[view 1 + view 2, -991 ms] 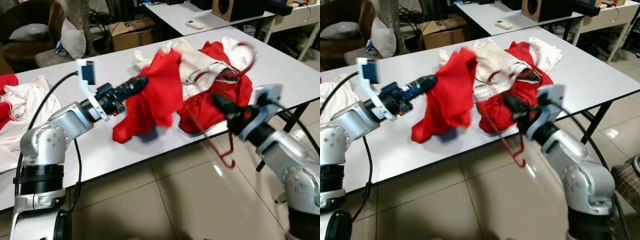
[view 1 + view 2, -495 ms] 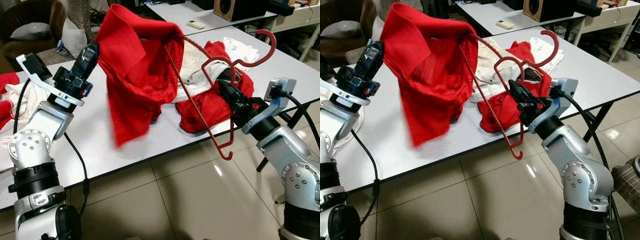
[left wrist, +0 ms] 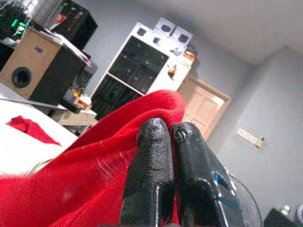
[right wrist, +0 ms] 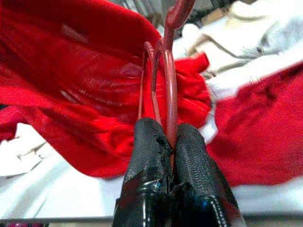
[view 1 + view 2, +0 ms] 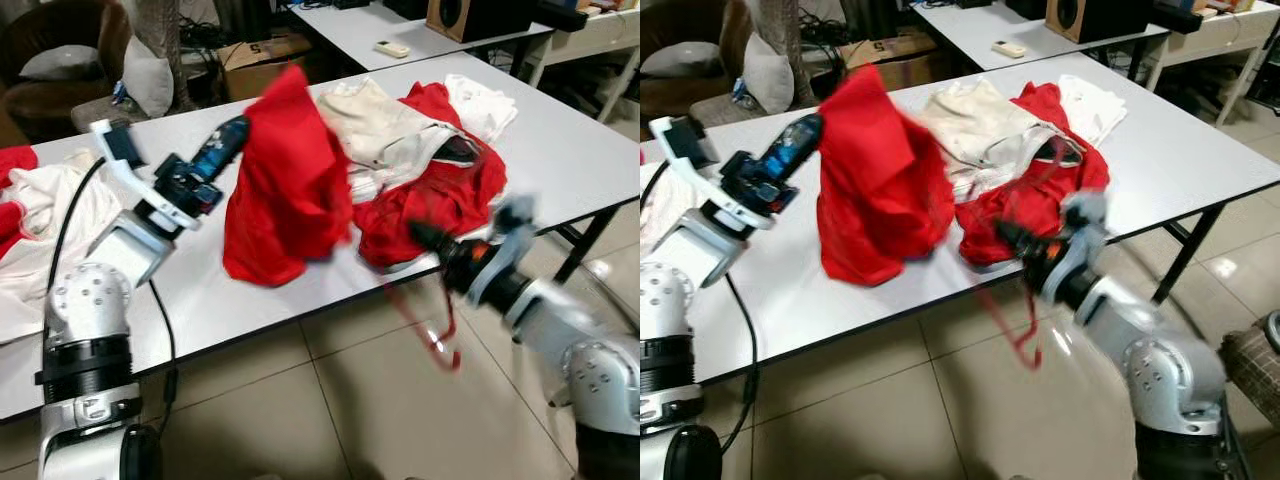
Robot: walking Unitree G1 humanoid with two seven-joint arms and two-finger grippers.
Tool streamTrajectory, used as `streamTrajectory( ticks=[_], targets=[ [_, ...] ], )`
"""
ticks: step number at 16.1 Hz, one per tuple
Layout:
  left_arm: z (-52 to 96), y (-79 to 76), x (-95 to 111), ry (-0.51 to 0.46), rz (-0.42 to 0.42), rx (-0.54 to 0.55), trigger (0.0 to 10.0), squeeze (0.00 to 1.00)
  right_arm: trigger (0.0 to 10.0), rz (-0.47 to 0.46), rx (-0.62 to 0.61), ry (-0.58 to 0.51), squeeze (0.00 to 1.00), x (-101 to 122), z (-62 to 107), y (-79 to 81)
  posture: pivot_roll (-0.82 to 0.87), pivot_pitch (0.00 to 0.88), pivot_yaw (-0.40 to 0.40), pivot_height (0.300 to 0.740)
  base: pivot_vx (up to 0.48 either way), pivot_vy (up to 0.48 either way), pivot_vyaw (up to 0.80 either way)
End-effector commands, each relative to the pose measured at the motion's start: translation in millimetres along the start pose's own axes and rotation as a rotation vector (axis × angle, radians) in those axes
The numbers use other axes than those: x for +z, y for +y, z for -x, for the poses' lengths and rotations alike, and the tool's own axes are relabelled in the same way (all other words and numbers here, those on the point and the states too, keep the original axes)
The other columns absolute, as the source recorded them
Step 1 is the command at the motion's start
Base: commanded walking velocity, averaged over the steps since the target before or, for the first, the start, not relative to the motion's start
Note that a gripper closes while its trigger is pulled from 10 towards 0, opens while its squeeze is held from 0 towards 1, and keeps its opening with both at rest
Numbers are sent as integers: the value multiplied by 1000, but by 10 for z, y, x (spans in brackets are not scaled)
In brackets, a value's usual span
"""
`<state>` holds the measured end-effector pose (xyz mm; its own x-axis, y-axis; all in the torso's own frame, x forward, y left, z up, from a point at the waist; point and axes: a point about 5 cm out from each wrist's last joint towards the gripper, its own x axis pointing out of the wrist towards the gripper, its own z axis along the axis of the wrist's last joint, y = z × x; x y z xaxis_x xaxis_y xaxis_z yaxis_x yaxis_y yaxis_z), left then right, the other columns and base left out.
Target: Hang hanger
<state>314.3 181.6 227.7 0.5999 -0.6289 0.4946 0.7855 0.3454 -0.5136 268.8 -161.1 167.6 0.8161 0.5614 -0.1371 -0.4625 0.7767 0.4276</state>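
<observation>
My left gripper (image 5: 238, 126) is shut on the top edge of a red garment (image 5: 288, 190), which hangs from it down onto the white table (image 5: 565, 140). In the left wrist view the two black fingers (image 3: 151, 156) pinch the red cloth (image 3: 85, 184). My right gripper (image 5: 419, 234) sits at the table's front edge, shut on a dark red wire hanger (image 5: 443, 343). The hanger is blurred and trails below the table edge toward the floor. In the right wrist view the hanger (image 4: 169, 80) runs out from between the shut fingers (image 4: 147, 151) toward the red garment (image 4: 80, 85).
A pile of red cloth (image 5: 450, 195) and cream cloth (image 5: 385, 130) lies mid-table behind my right gripper. White and red clothes (image 5: 40, 215) lie at the table's left end. Behind stand a second table (image 5: 370, 25), a cardboard box (image 5: 262, 62) and a chair (image 5: 50, 70). Tiled floor (image 5: 300, 400) lies below.
My right arm has come down a little. The red garment now drapes onto the table, and the hanger now reaches lower past the table's front edge.
</observation>
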Motion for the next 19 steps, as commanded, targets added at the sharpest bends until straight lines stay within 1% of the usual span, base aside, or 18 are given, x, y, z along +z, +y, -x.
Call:
streamTrajectory(
  ticks=[1,2,3,4,5,6,7,8,9,10,11,12,13,14,15,16,17,19],
  targets=[
    [-40,-72,85,-18,-65,-36,0,0,10000,-13,-19,23,0,-7,5,-16,-165,0,104,740,0,0,0],
    [-61,-128,143,-16,-99,-71,0,0,10000,-44,-55,64,0,-66,20,-69,-165,0,104,740,0,0,0],
    [-62,-176,150,26,-128,-103,0,0,10000,-54,-71,67,0,-67,25,-89,-168,0,105,740,0,0,0],
    [-52,-232,121,118,-171,-140,0,0,10000,-68,-71,50,0,-27,10,-88,-168,0,105,740,0,0,0],
    [-26,-260,40,251,-226,-160,0,0,10000,-86,-33,33,0,52,-82,-35,-172,0,108,740,0,0,0],
    [-22,-262,24,271,-235,-162,0,0,10000,-83,-27,35,0,62,-107,-25,-172,0,108,740,0,0,0],
    [-23,-277,-12,320,-259,-175,0,0,10000,-81,-14,18,0,121,-182,6,-170,0,106,740,0,0,0],
    [-25,-288,-29,345,-271,-183,0,0,10000,-87,1,-10,0,176,-219,34,-170,0,106,740,0,0,0],
    [-30,-315,-65,392,-306,-189,0,0,10000,-141,63,-123,0,368,-285,128,-164,0,95,740,0,0,0],
    [-41,-332,-56,384,-322,-183,0,0,10000,-188,111,-204,0,510,-313,190,-162,0,91,740,0,0,0],
    [-62,-357,37,324,-326,-174,0,0,10000,-206,179,-297,0,672,-331,266,-162,0,91,740,0,0,0],
    [-62,-370,116,285,-332,-173,0,0,10000,-241,228,-353,0,754,-330,313,-158,0,81,740,0,0,0],
    [-58,-375,148,269,-333,-172,0,0,10000,-251,228,-355,0,757,-333,311,-158,0,81,740,0,0,0],
    [-39,-383,204,245,-336,-171,0,0,10000,-249,158,-302,0,659,-385,233,-156,0,78,740,0,0,0],
    [-21,-380,199,258,-335,-166,0,0,10000,-280,99,-272,0,564,-433,162,-151,0,76,740,0,0,0],
    [-9,-373,181,272,-332,-162,0,0,10000,-319,91,-282,0,553,-452,150,-152,0,78,740,0,0,0],
    [13,-355,116,305,-324,-152,0,0,10000,-428,51,-309,0,550,-520,105,-154,0,84,740,0,0,0],
    [7,-359,43,332,-308,-161,0,0,10000,-542,-72,-264,0,440,-655,16,-154,0,84,740,0,0,0]
  ],
)
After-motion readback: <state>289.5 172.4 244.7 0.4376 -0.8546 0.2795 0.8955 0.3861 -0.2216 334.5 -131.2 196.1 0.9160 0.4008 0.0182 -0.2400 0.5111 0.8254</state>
